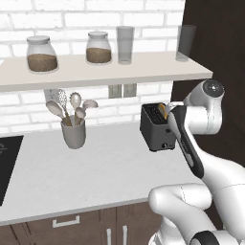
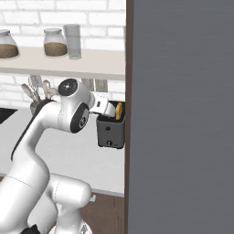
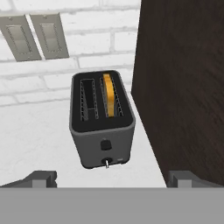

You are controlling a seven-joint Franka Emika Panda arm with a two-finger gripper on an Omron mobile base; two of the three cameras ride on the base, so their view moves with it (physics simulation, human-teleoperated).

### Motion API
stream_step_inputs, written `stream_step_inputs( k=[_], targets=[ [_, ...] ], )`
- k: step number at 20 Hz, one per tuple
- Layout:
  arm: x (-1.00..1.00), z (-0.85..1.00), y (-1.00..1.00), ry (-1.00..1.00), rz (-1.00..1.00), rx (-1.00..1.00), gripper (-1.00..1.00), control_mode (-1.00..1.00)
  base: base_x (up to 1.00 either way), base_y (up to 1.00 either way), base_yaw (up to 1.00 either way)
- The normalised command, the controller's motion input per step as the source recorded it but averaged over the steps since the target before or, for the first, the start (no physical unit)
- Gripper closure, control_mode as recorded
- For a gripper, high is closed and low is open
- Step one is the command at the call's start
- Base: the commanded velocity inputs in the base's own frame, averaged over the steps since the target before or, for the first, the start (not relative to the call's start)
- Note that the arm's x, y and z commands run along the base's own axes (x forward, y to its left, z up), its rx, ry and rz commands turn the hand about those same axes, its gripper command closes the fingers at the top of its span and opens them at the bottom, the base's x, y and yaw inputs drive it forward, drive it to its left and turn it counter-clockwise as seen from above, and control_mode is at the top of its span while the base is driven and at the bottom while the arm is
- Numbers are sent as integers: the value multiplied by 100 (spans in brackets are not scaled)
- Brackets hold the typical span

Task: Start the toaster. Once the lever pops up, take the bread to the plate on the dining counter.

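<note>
With its fingers spread wide and empty, the gripper (image 3: pixel 111 179) is hovering above the toaster (image 3: pixel 101 120) on the grey counter (image 1: pixel 95 167) beside a dark cabinet (image 3: pixel 183 87), bread (image 3: pixel 108 94) sitting in the right slot; it should be descending squarely onto the front lever (image 3: pixel 106 162).

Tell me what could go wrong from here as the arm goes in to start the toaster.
The toaster stands close beside the dark cabinet wall, so the open gripper or the arm could clip it on the way in. The control low on the toaster's front is small; a finger could miss it and shove the toaster back. The bread stands edge-up in the slot nearer that wall, leaving little room for a later grasp.
</note>
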Motion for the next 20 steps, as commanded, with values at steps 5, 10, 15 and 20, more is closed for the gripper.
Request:
stream_step_inputs(
  k=[5, 10, 15, 20],
  targets=[
    [32, -30, 0, -2, 8, 0, -100, -100, 0, 0, 0],
    [51, -4, 0, -7, 8, 0, -100, -100, 0, 0, 0],
    [53, 0, -4, 0, 0, 0, -100, -100, 0, 0, 0],
    [20, -6, -5, 2, 0, 0, -100, -100, 0, 0, 0]
  ],
)
